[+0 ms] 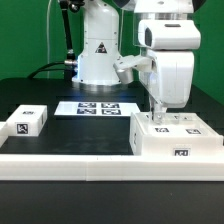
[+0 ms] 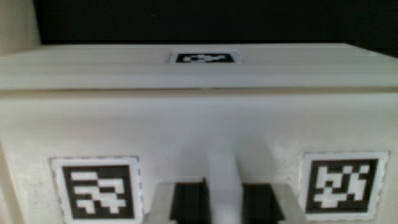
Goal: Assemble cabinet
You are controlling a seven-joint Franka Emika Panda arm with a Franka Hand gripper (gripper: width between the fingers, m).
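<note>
Black tabletop (image 1: 45,95); claw (image 1: 156,118) over cabinet box (image 1: 150,140); block (image 1: 27,121) exterior-only

The arm (image 1: 97,45) is glossy white with rounded shells, a small black triangular mark on its base and a black cable (image 1: 66,30) beside it. The gripper (image 1: 156,112) has a boxy white housing; its fingers (image 2: 187,203) seem dark.

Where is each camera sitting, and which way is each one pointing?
Exterior view: off the arm, across the table from the robot's base, facing it; shows the arm, the gripper, the cabinet box, the small block and the marker board.
Wrist view: on the wrist, looking along the fingers at the tagged cabinet box close up; only the fingers show.
Shared: the cabinet box and the gripper at it.
</note>
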